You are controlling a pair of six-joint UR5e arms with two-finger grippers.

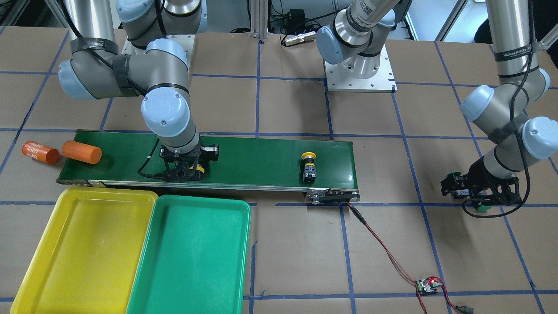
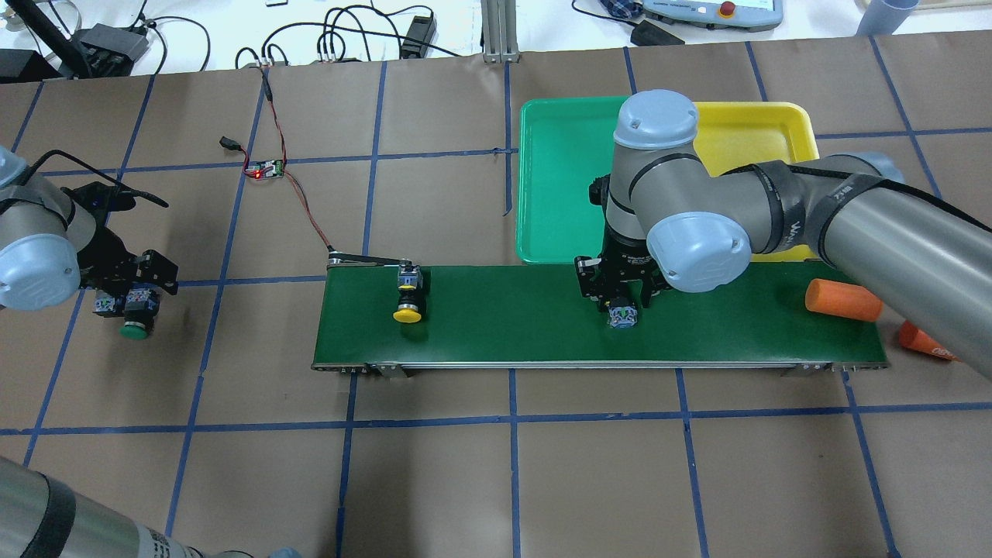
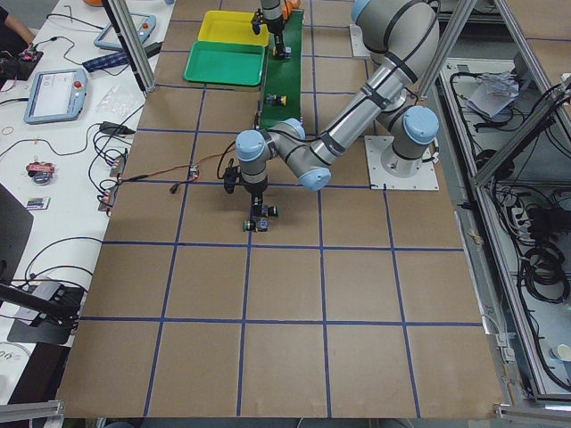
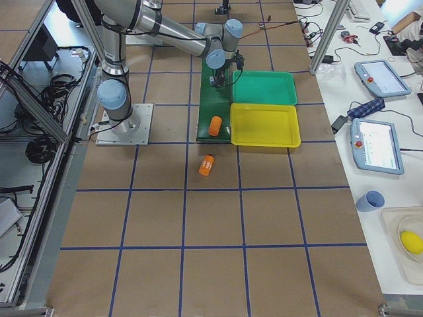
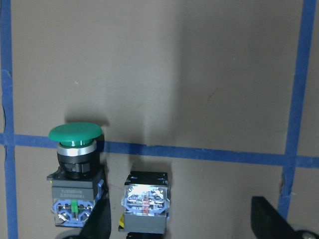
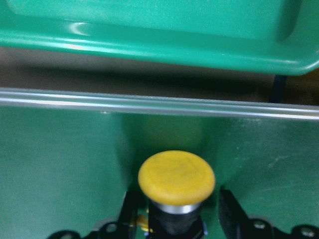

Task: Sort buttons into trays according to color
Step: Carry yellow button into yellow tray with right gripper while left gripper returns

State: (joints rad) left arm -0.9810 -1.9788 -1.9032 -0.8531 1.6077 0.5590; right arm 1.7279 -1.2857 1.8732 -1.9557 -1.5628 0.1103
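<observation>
Big brown-papered table [image 1: 296,244] gridded in blue tape, and across the middle runs the dark-green conveyor belt [image 1: 261,161]. Tucked against its far edge, at the right arm's end, are the yellow tray [image 1: 83,244] and the green tray [image 1: 192,253], side by side and touching. That looks deliberate to me, since it's a short hop off the belt into either one. Neither holds a button yet, so the sorting is only starting.

The right arm [image 1: 165,109] is bent down over the belt. The left arm [image 1: 514,131] is low over bare paper past the belt's other end, well apart from the trays. My guess is that it feeds the belt.

One orange cylinder [image 1: 82,151] lies on the belt's end and another [image 1: 40,152] just off it. Neither is part of the job.

Now the buttons. One yellow button [image 1: 309,163] lies alone near the belt's left-arm end. A second yellow-capped button [image 6: 176,179] sits on the belt inside the right gripper [image 2: 620,294]. Its fingers [image 6: 230,214] stand apart on either side, with a sliver of gap showing, so I'd say it's not squeezed yet.

Two more buttons are on the paper: a green-capped button [image 5: 75,164] and its neighbour [image 5: 145,199], contact block facing the wrist camera. The left gripper [image 5: 184,226] is spread wide, straddling the neighbour and holding nothing. One finger [image 5: 97,224] slots between the pair.
</observation>
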